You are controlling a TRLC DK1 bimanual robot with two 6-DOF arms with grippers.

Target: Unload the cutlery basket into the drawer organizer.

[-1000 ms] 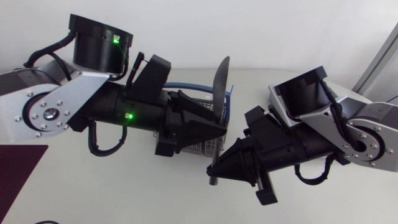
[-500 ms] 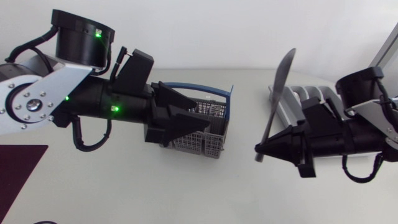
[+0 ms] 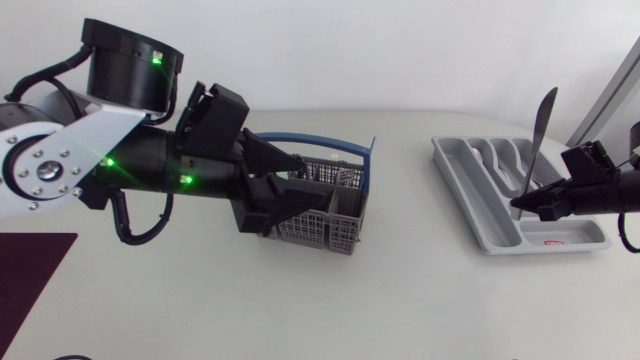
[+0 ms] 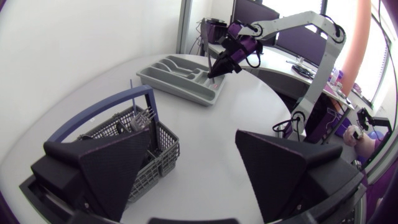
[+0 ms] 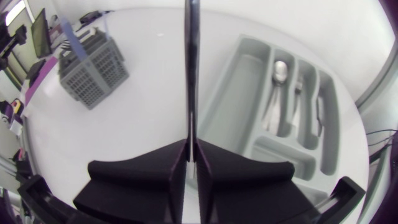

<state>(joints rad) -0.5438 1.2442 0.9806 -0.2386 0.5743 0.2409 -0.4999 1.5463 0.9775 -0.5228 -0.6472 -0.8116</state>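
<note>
1. Head view showed the left gripper (image 3: 312,180) hanging over the cutlery basket (image 3: 335,218), at the side nearer the left arm. Whether it touched the basket could not be told.
2. From the left wrist view, its two wedge fingers (image 4: 118,168) stood spread wide with nothing between them. One finger was over the basket and the other over the bare table (image 3: 400,300).
3. The grey mesh basket stood near the middle of the table, with its blue handle (image 3: 330,145) raised. A few cutlery pieces (image 4: 138,121) stood inside it.
4. The right gripper (image 3: 525,203) was well apart from the basket, above the grey drawer organizer (image 3: 470,190).
5. Its fingers were closed tight from both sides on a table knife (image 3: 540,130). The knife was held close to upright with its blade rising above the gripper, and the right wrist view saw it edge-on.
6. The knife hung over the organizer, but which compartment lay under it could not be told.
7. A spoon (image 5: 278,71) already lay in one of the organizer's narrow slots. Another metal piece lay in the slot beside it, too small to name.
8. A dark maroon mat (image 3: 30,270) lay at the table's edge under the left arm.
</note>
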